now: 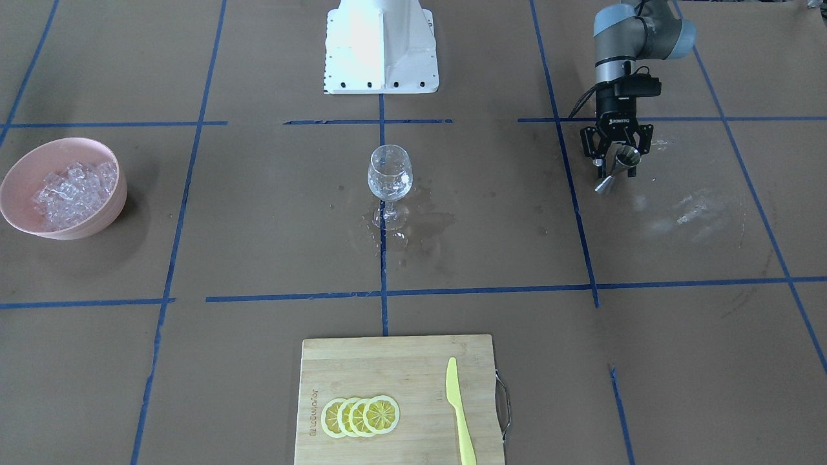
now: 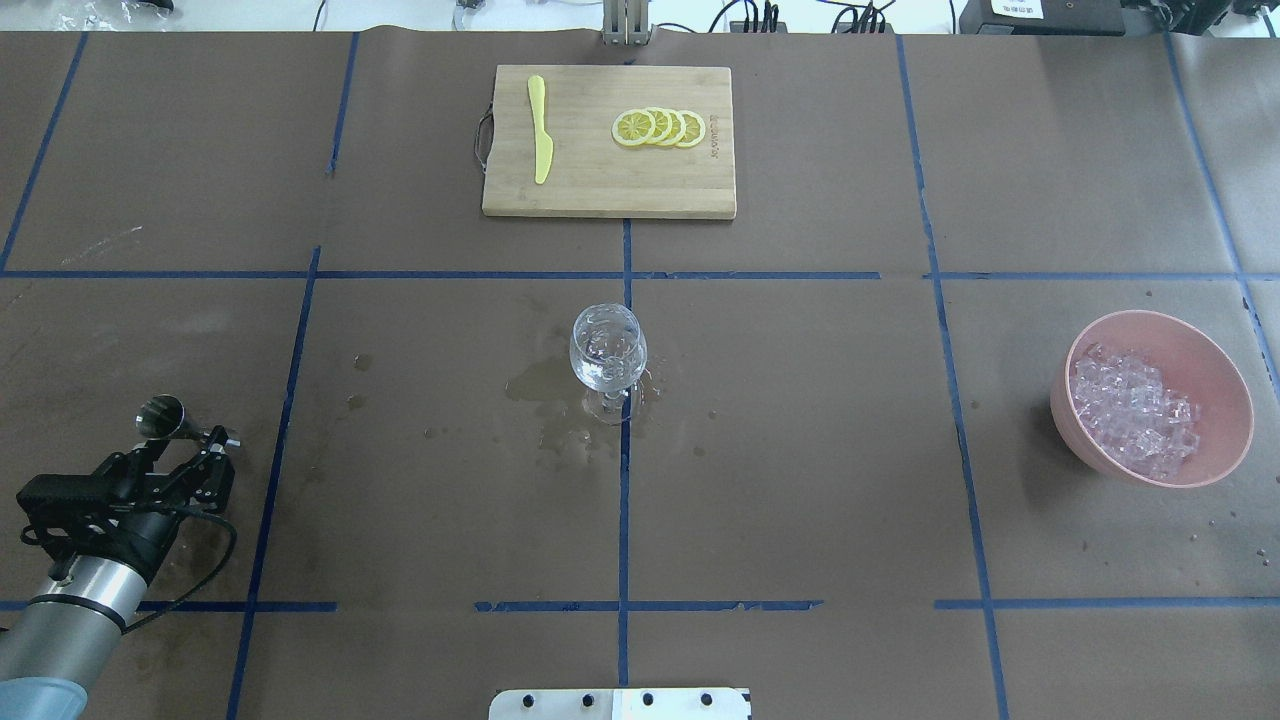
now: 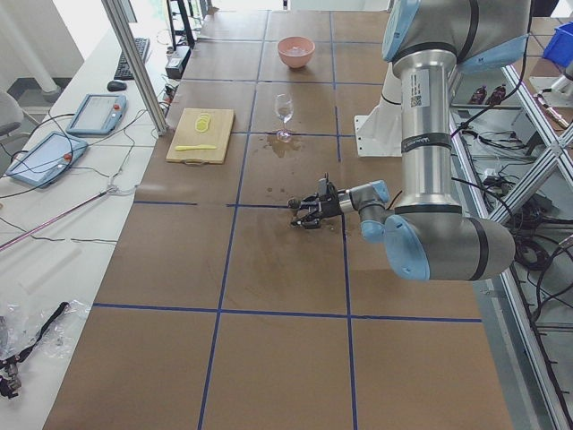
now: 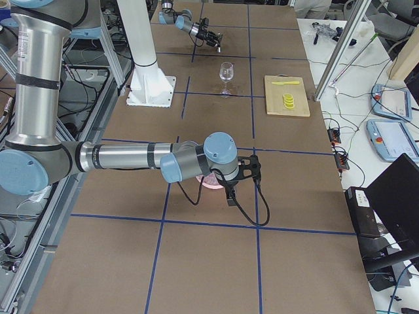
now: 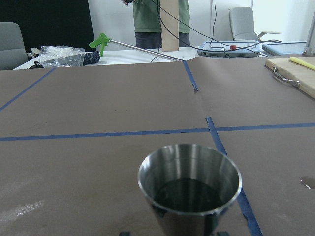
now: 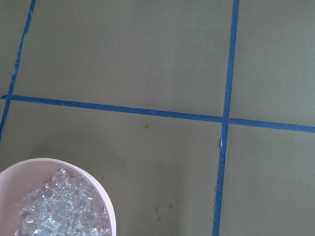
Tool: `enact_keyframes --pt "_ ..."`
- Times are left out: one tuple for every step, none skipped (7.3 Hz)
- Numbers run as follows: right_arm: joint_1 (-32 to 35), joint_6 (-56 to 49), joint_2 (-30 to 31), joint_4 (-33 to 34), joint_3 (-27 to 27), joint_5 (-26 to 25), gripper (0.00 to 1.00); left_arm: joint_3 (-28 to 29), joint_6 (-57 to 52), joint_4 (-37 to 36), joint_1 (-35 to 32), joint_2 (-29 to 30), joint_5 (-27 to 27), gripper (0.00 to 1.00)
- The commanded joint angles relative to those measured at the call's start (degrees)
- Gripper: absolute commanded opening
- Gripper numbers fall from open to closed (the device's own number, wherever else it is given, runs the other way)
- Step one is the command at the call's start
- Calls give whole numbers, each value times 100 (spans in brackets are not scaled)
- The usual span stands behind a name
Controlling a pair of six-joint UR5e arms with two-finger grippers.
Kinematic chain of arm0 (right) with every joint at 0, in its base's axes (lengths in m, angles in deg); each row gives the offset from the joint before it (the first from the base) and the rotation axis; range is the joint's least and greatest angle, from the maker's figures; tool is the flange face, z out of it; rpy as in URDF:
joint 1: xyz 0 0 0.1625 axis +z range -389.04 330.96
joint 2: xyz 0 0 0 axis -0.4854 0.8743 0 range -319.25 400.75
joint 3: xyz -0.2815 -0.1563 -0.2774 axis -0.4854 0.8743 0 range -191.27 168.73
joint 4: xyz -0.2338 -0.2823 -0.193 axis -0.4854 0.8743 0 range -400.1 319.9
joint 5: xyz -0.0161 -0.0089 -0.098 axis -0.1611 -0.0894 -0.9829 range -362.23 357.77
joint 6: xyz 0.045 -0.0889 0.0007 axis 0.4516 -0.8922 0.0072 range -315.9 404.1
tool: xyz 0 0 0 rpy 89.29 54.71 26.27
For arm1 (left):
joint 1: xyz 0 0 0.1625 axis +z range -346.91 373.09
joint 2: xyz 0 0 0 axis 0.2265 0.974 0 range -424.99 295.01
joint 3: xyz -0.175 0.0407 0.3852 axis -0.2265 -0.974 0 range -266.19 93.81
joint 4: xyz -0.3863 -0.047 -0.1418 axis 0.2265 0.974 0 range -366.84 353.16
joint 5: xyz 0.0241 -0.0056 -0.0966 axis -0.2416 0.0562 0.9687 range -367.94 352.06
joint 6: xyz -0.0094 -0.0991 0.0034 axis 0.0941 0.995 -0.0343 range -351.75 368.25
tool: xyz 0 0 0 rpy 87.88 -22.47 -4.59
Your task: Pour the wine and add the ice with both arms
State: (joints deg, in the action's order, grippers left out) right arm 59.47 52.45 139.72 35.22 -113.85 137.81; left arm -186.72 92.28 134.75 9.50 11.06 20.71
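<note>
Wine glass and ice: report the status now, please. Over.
Left gripper part open around steel jigger. Right gripper side view only, open. Ice in pink bowl; wine glass upright, puddle at foot. Nothing between bowl and glass.

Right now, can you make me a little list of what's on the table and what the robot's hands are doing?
middle of table: wine glass, upright, standing on a wet patch
left gripper: part open around a metal measuring cup, well away from the glass
right gripper: near the pink bowl; open
pink bowl: holds the ice cubes
cutting board: four overlapping lemon slices, with a yellow knife lying apart from them
</note>
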Motion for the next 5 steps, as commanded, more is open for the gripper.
enact_keyframes --pt "0 0 0 0 1 -3 100 -2 -1 0 -10 33 -17 44" --pt "0 0 9 0 1 6 100 -54 -1 35 -1 50 -17 19" --pt "0 0 9 0 1 6 100 -55 -1 53 -10 68 -8 0" --pt "0 0 26 0 1 6 100 -29 8 70 -27 25 -17 0" --pt "0 9 35 0 1 6 100 -81 -1 97 -54 24 -26 0"
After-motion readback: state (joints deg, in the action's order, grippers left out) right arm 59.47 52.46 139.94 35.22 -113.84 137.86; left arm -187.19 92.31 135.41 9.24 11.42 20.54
